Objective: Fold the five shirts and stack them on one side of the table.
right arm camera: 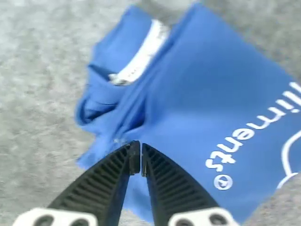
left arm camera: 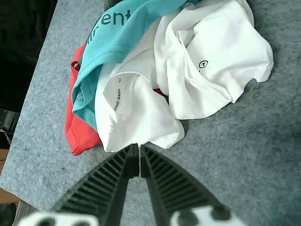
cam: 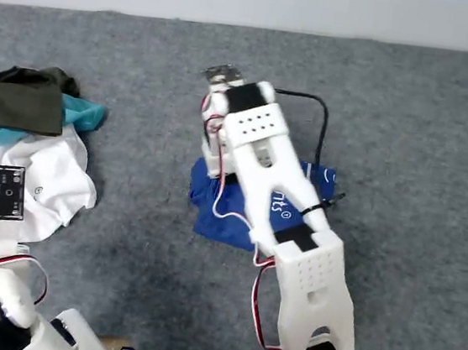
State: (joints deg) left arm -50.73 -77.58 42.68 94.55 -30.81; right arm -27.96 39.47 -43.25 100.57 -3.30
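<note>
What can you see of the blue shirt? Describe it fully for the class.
The blue shirt is soft, knit-looking cloth with white lettering and a white neck label. It lies roughly folded but rumpled along one edge, flat on the grey table cover, near the middle and apart from the other shirts. The right gripper is shut right at the rumpled edge; whether it pinches cloth is unclear.

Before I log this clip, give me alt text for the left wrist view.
A white shirt, teal shirt and red shirt lie heaped, unfolded, on the grey table. The left gripper, shut, hangs near the white shirt's edge.
</note>
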